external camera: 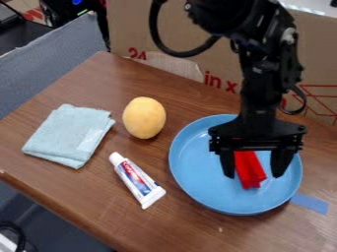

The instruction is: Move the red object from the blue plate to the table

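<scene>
The red object (251, 170), a long red block, lies inside the blue plate (198, 167) toward its right half. My gripper (254, 162) points straight down over the block, open, with one black finger on each side of it. The gripper's body hides the block's far end. I cannot tell whether the fingertips touch the plate. The plate rests on the dark brown table (93, 89) at the front right.
A pale yellow ball (144, 117) sits left of the plate. A white toothpaste tube (136, 180) lies in front of it, and a teal folded cloth (69, 134) is further left. A cardboard box (171, 39) stands behind. Blue tape (312, 205) marks the table beside the plate's front right.
</scene>
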